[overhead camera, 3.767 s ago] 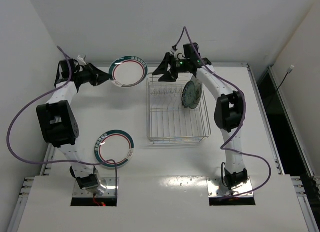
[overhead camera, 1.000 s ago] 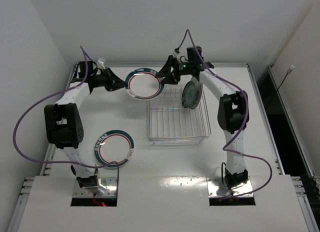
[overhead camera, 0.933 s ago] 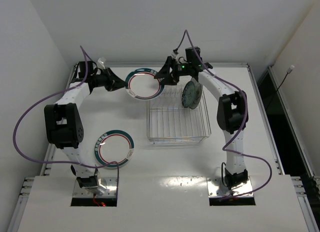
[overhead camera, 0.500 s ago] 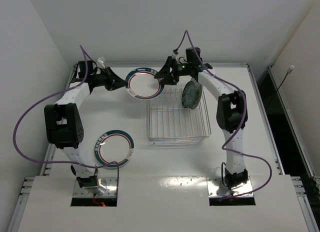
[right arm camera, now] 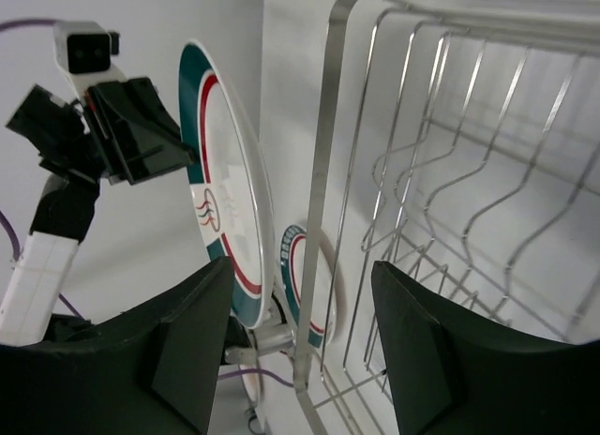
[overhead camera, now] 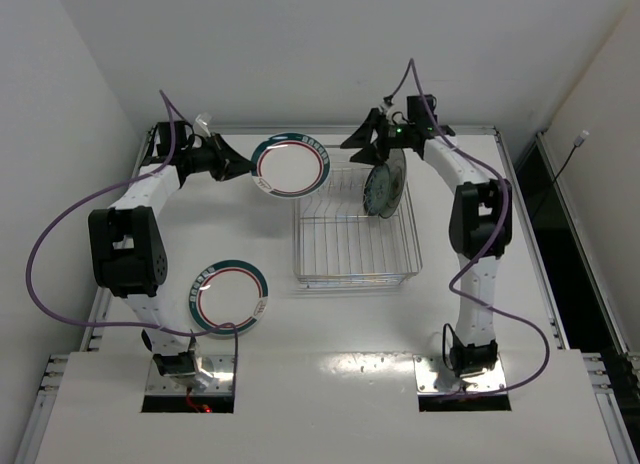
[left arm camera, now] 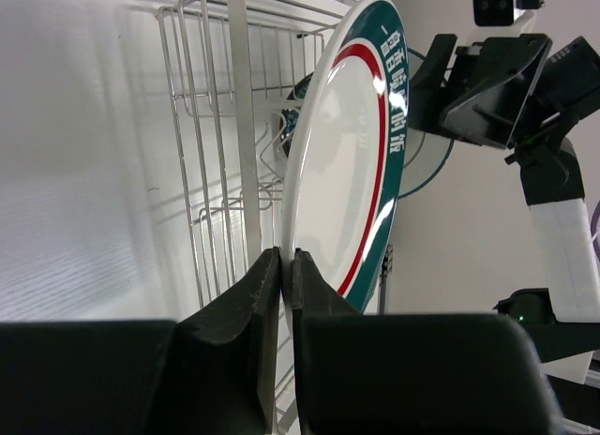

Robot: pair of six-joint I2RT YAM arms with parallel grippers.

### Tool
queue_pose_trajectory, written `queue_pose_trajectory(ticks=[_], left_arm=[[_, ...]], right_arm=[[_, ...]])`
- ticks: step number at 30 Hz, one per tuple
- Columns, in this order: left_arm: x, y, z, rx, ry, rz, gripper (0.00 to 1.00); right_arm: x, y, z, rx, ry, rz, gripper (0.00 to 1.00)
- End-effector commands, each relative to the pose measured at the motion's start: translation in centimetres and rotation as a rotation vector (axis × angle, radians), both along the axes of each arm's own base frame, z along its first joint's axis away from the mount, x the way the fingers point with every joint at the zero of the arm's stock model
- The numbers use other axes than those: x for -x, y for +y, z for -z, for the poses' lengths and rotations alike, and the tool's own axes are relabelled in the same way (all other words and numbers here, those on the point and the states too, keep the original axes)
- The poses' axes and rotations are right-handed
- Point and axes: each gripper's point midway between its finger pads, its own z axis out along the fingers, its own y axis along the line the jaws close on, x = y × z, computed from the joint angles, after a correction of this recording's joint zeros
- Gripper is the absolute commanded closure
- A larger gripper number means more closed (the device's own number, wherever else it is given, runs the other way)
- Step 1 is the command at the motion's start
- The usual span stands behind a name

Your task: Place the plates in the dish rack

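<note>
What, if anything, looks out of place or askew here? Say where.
Nothing is spilled or broken. The teal patterned plate leans at a slant in the dish rack's far right corner, not upright. One white plate lies flat on the table at near left, outside the rack.

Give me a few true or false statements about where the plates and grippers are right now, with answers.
The left gripper clamps the rim of a white plate. True.
The right gripper holds the teal plate. False: it is open and empty; that plate stands in the dish rack.
A second white plate lies flat on the table. True.
The dish rack holds three plates. False: only two plates show in it.
</note>
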Motion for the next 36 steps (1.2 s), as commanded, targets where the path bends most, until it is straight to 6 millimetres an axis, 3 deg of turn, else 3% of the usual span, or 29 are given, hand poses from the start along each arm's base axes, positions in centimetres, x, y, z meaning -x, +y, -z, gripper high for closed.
queue_pose_trajectory(ticks=[1,12,13,15,16,19,21,23,24,25,26,27,29,30,31,32,33,34,35,36], left_arm=[[-0.1,-0.5,-2.6,0.038,-0.078,0.042,1.0],[-0.2,-0.5,-2.7,0.042,-0.08,0.04,1.0],[0.0,-0.6,-2.8,0.047,-0.081,0.047,1.0],[-0.2,-0.6,-2.9,0.046,-0.093,0.048,1.0],[-0.2,-0.6,-3.0,0.052,-0.085,0.044,1.0],[0.0,-0.7,-2.8,0.057,-0.085,0.052,1.0],[-0.1,-0.7,-2.4,0.058,-0.074,0.052,0.93],[-0.3,-0.5,-2.1,0.044,-0.058,0.043,0.7],[-0.3,0.0,-1.1,-0.01,-0.023,0.015,0.54],[-0.4,0.4,-0.6,-0.049,-0.009,-0.004,0.48],[-0.8,0.9,-1.0,-0.092,-0.017,-0.024,0.46],[-0.2,1.5,-0.1,-0.15,0.026,-0.031,0.46],[-1.2,4.1,0.7,-0.306,0.054,-0.147,0.45],[-0.4,5.1,1.3,-0.367,0.112,-0.18,0.45],[-0.6,7.7,2.5,-0.497,0.153,-0.283,0.45],[-0.4,9.2,2.3,-0.565,0.173,-0.342,0.45],[0.1,10.6,2.4,-0.625,0.211,-0.405,0.45],[1.7,13.7,3.5,-0.769,0.307,-0.51,0.43],[2.6,15.0,3.5,-0.829,0.346,-0.564,0.4],[4.0,16.9,3.3,-0.917,0.387,-0.631,0.37]], right_arm=[[2.5,3.8,-2.9,-0.016,-0.094,-0.099,0.43],[4.2,9.1,-2.0,-0.039,-0.062,-0.193,0.46],[4.1,9.1,-2.1,-0.042,-0.074,-0.193,0.57],[4.5,9.6,-2.0,-0.048,-0.054,-0.195,0.71],[4.3,9.6,-2.1,-0.051,-0.065,-0.195,0.83],[4.2,9.6,-2.8,-0.053,-0.073,-0.195,1.0],[3.6,8.8,-4.0,-0.03,-0.101,-0.161,1.0],[2.6,7.5,-5.7,0.003,-0.125,-0.099,1.0],[2.2,6.4,-8.1,0.011,-0.179,-0.068,1.0],[1.9,5.6,-9.1,0.029,-0.203,-0.041,1.0],[1.4,3.6,-8.8,0.102,-0.187,0.019,1.0],[1.1,2.7,-10.6,0.134,-0.224,0.05,1.0],[1.5,0.0,-10.0,0.286,-0.169,0.14,1.0],[1.5,-1.5,-11.4,0.35,-0.219,0.168,1.0],[2.2,-3.5,-9.8,0.47,-0.152,0.219,1.0],[3.0,-4.3,-10.1,0.542,-0.163,0.232,1.0],[3.5,-5.6,-9.8,0.607,-0.144,0.264,1.0],[3.7,-7.1,-9.0,0.71,-0.129,0.318,1.0],[5.5,-7.6,-8.2,0.777,-0.093,0.308,1.0],[5.8,-8.9,-7.7,0.864,-0.083,0.354,1.0]])
